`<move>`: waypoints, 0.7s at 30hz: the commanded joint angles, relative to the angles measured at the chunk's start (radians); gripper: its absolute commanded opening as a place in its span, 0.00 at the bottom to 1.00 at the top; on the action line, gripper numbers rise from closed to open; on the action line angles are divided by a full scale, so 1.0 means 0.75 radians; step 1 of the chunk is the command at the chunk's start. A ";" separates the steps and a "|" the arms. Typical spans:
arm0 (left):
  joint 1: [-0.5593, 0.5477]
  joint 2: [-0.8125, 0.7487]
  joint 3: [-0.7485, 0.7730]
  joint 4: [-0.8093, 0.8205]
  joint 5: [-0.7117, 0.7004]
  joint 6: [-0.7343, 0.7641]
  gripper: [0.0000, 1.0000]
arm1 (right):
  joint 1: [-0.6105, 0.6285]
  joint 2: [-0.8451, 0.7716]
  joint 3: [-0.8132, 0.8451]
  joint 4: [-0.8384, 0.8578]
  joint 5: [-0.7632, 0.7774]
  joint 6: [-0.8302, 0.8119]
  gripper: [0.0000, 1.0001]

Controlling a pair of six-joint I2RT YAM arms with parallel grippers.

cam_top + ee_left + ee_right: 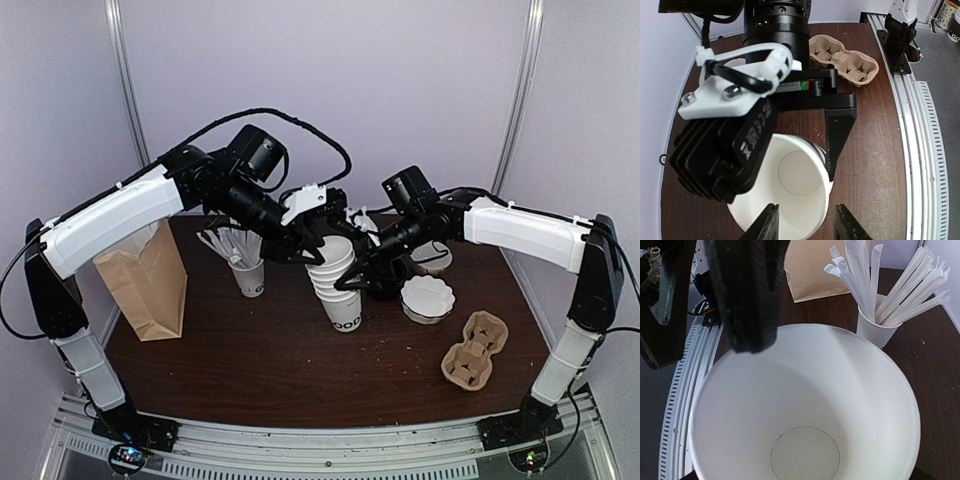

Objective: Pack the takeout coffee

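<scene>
Top cup (805,405): white, mouth up, fills my R wrist view; sits atop cup stack (342,305), centre of table (250,370). L gripper (807,226): jaws apart, straddling its rim, one finger in, one out. R gripper (366,277): clamped round stack, as I read it. Nearby: straw cup (250,276), paper bag (145,282), carrier (475,350).

The cup stack (805,390) mostly hides the right fingers (840,135); the straws (890,285) are cut off above.
</scene>
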 commanded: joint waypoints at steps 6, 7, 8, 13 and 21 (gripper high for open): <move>-0.033 0.033 0.007 -0.036 0.088 0.030 0.42 | 0.012 -0.054 -0.003 0.021 0.009 0.044 0.77; -0.034 0.035 0.002 -0.030 0.081 0.029 0.41 | 0.012 -0.054 0.001 0.018 0.006 0.045 0.77; -0.036 0.043 -0.006 -0.023 0.040 0.030 0.38 | 0.011 -0.058 0.006 0.014 0.003 0.046 0.77; -0.036 0.064 0.012 -0.018 -0.002 0.031 0.31 | 0.012 -0.068 0.006 0.011 0.008 0.045 0.77; -0.048 0.089 0.005 -0.012 0.005 0.044 0.23 | 0.012 -0.077 -0.009 0.025 0.011 0.060 0.77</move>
